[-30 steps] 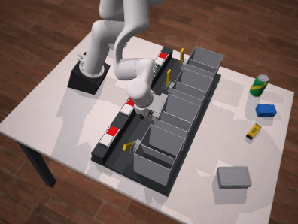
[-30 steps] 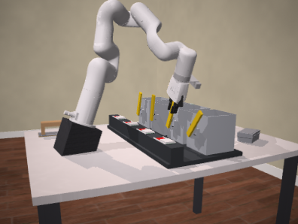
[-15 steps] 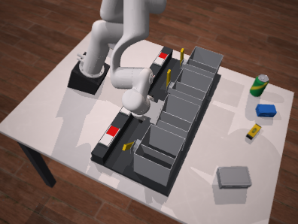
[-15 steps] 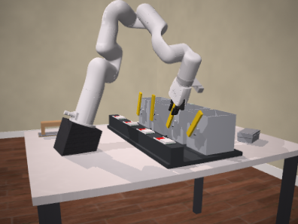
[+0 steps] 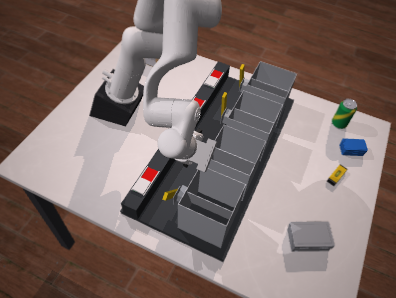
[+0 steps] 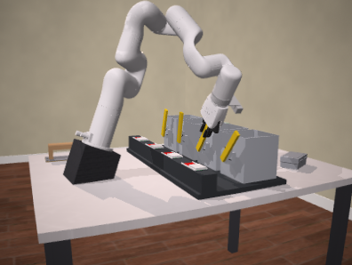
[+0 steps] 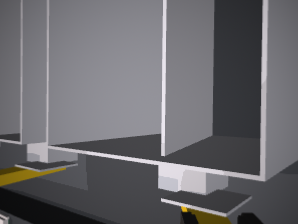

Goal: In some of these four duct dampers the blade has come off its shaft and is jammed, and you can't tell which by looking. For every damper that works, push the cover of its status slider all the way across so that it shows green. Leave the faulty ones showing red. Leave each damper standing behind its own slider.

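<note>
On the white worktop (image 5: 75,150) a dark base tray (image 6: 249,184) carries four grey duct dampers in a row, each with a yellow lever at its front and a status slider in the black rail (image 5: 150,197) ahead of it.

In the exterior view the end effector (image 6: 208,130) is clamped on the top end of the third damper's lever (image 6: 201,141), which leans over with its top toward 1 o'clock. The fourth lever (image 6: 229,145) leans the same way, while the first lever (image 6: 164,122) and second lever (image 6: 180,127) stand nearly upright.

From above, the arm's wrist covers the third damper's front, roughly at the picture's centre. The nearest slider (image 5: 148,174) at 8 o'clock shows red, as do the farthest slider (image 5: 215,74) at 12 o'clock and the one next to it (image 5: 199,102).

The wrist camera looks into the open third damper (image 7: 110,80), where a pale blade (image 7: 187,75) stands edge-turned inside the duct.

At 3 o'clock on the worktop lie a green can (image 5: 344,113), a blue box (image 5: 354,147) and a small yellow item (image 5: 337,174); a grey box (image 5: 310,236) sits at 5 o'clock.
</note>
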You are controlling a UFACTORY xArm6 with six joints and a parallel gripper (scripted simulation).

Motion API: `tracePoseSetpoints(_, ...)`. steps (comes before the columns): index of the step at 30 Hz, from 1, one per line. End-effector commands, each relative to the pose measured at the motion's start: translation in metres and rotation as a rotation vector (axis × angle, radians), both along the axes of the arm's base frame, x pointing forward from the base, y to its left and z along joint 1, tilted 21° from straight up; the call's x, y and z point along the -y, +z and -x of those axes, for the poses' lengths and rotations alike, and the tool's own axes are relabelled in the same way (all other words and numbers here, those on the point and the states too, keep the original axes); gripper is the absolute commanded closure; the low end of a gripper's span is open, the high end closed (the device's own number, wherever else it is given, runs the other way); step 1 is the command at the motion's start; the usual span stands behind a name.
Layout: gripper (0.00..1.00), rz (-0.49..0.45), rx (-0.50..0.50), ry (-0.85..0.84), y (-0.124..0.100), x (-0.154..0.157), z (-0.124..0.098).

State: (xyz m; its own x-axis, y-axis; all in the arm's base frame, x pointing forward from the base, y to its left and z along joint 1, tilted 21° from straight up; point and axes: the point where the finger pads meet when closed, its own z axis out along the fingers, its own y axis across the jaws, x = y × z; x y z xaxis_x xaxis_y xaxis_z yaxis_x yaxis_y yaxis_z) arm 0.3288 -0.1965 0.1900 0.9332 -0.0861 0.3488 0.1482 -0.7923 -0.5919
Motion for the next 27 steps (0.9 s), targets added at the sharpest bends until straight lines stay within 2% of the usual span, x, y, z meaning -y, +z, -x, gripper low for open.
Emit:
tracePoseSetpoints(1, 0.81, -0.011, 0.003, 0.005, 0.0004, 0.0019, -0.0007)
tracePoseSetpoints(27, 0.81, -0.025, 0.005, 0.010, -0.0005, 0.0031, -0.0009)
